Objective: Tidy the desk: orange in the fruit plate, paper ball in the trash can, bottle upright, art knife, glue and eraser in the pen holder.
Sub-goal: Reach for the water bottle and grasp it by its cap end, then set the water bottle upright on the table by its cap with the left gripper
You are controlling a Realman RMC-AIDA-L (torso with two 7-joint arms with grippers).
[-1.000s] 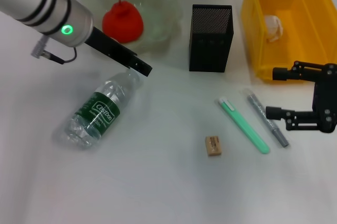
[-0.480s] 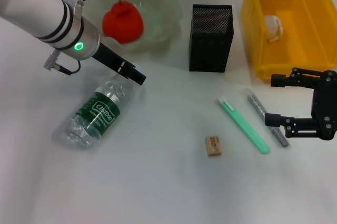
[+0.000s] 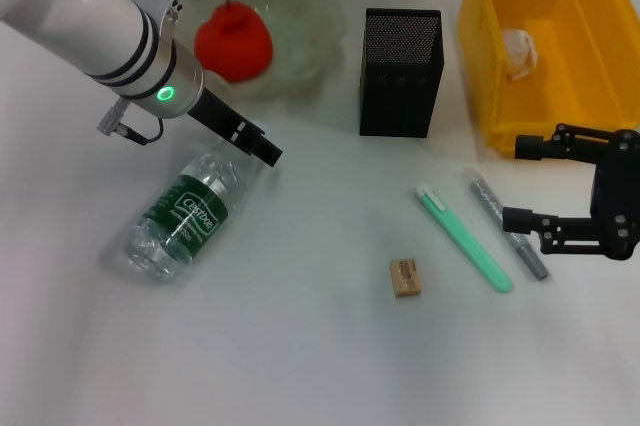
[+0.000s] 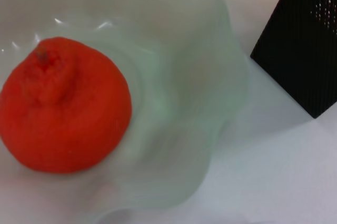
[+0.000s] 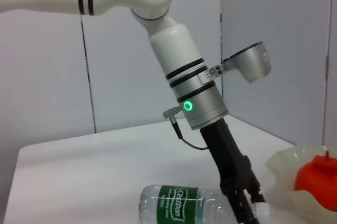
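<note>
A clear bottle (image 3: 185, 211) with a green label lies on its side at the left; it also shows in the right wrist view (image 5: 179, 208). My left gripper (image 3: 262, 148) is down at its cap end (image 5: 247, 203). The orange (image 3: 232, 41) sits in the pale green fruit plate (image 3: 310, 6), and shows at the left of the left wrist view (image 4: 63, 108). The paper ball (image 3: 517, 51) lies in the yellow trash can (image 3: 480, 66). My right gripper (image 3: 522, 181) is open, one finger above the grey glue (image 3: 505, 221). The green art knife (image 3: 463, 238) and tan eraser (image 3: 404, 277) lie nearby. The black pen holder (image 3: 400, 71) stands behind.
The fruit plate's rim (image 4: 210, 77) and the pen holder's corner (image 4: 305, 50) show close together in the left wrist view. My left arm (image 3: 110, 31) reaches across in front of the plate. White tabletop stretches along the front.
My left arm has swung inward and its gripper has dropped from beside the bottle's cap onto that end. The right gripper has held still over the glue. The bottle has not moved.
</note>
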